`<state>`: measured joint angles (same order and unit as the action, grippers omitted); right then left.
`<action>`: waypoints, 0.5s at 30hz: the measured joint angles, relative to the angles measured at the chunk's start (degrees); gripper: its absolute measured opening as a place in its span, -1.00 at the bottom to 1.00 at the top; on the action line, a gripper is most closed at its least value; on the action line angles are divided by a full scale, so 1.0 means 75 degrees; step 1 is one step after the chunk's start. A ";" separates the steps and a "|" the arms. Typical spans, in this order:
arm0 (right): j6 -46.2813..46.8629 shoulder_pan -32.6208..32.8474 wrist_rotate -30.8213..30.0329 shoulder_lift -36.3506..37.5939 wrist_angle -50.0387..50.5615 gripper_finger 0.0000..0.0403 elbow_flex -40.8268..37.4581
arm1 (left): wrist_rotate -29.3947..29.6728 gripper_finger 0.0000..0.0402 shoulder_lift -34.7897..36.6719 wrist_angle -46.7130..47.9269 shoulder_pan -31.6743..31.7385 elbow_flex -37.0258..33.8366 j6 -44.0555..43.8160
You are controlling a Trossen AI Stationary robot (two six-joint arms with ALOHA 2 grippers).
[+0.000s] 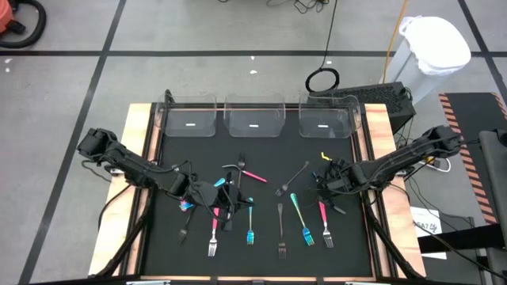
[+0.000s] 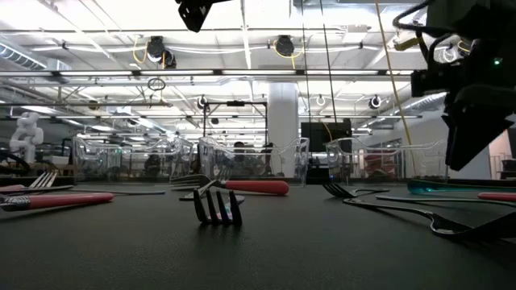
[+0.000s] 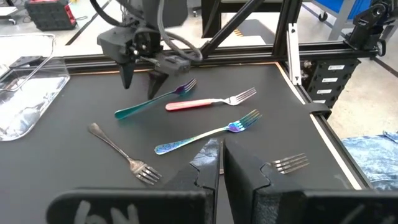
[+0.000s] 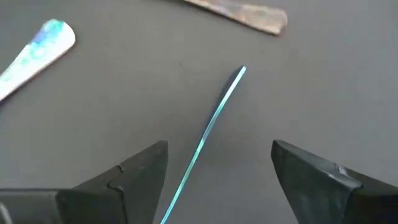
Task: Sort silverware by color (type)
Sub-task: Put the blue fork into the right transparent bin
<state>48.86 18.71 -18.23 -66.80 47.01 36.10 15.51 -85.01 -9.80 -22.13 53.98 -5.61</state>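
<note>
Forks lie scattered on the black mat [image 1: 261,150]. My right gripper [image 4: 217,149] points down, open, at the mat's right side [image 1: 325,190]. Its fingers stand on either side of a teal fork's thin handle [image 4: 211,124] without touching it. The left wrist view shows that teal fork [image 3: 155,102] lying under the gripper, with a pink fork [image 3: 211,102] and a blue iridescent fork [image 3: 208,132] beside it. My left gripper [image 3: 221,149] hangs shut above the mat's left half [image 1: 226,198], and nothing shows between its fingers.
Three clear bins [image 1: 191,119] [image 1: 255,119] [image 1: 325,120] stand along the far edge. More forks lie near the front: pink [image 1: 214,233], blue [image 1: 250,226], black [image 1: 280,229]. A pink one [image 1: 252,175] and a black one [image 1: 295,178] lie mid-mat. Wooden rails [image 1: 142,158] border the mat.
</note>
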 joint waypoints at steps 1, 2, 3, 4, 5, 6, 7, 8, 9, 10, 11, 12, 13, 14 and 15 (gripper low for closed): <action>0.0032 -0.0030 0.0075 -0.0093 0.0005 0.43 0.0000 | 0.0000 -0.88 0.0000 0.0000 0.0000 0.0000 0.0000; 0.0085 -0.0054 0.0150 -0.0194 -0.0004 0.43 0.0000 | 0.0000 -0.88 0.0000 0.0000 0.0000 0.0000 0.0000; 0.0140 -0.0092 0.0228 -0.0288 -0.0007 0.43 0.0000 | -0.0002 -0.88 0.0000 0.0000 0.0000 0.0000 0.0001; 0.0182 -0.0123 0.0246 -0.0388 -0.0008 0.42 0.0000 | -0.0001 -0.88 0.0000 0.0000 0.0000 0.0000 0.0003; 0.0190 -0.0157 0.0241 -0.0497 -0.0016 0.42 0.0000 | -0.0002 -0.88 0.0000 0.0000 0.0000 0.0000 0.0003; 0.0180 -0.0194 0.0243 -0.0609 -0.0017 0.41 0.0000 | -0.0002 -0.88 0.0000 0.0000 0.0000 0.0000 0.0004; 0.0153 -0.0231 0.0244 -0.0715 -0.0040 0.40 0.0000 | -0.0003 -0.88 0.0000 0.0000 0.0003 0.0000 0.0005; 0.0103 -0.0264 0.0244 -0.0823 -0.0069 0.39 0.0000 | -0.0002 -0.88 0.0000 0.0000 0.0003 0.0000 0.0006; 0.0043 -0.0301 0.0245 -0.0924 -0.0101 0.38 0.0000 | 0.0000 -0.88 0.0000 0.0000 0.0003 0.0000 0.0006; -0.0013 -0.0333 0.0247 -0.1025 -0.0146 0.36 0.0000 | 0.0000 -0.88 0.0000 -0.0003 0.0006 0.0000 0.0006; -0.0047 -0.0377 0.0250 -0.1121 -0.0197 0.35 0.0000 | 0.0014 -0.88 0.0000 -0.0001 0.0006 0.0000 0.0006; -0.0111 -0.0426 0.0250 -0.1216 -0.0290 0.34 0.0000 | 0.0081 -0.88 0.0000 0.0000 0.0006 0.0000 0.0006; -0.0186 -0.0478 0.0252 -0.1305 -0.0405 0.32 0.0000 | 0.0158 -0.88 0.0000 -0.0002 0.0006 0.0000 0.0009; -0.0228 -0.0533 0.0262 -0.1382 -0.0517 0.31 0.0003 | 0.0213 -0.88 0.0000 -0.0004 0.0006 0.0000 0.0009; -0.0269 -0.0582 0.0287 -0.1443 -0.0591 0.28 0.0010 | 0.0293 -0.88 0.0000 -0.0006 0.0006 0.0000 0.0012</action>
<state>46.84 14.34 -16.08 -77.62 42.58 36.17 17.70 -85.01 -9.85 -22.09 53.98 -5.52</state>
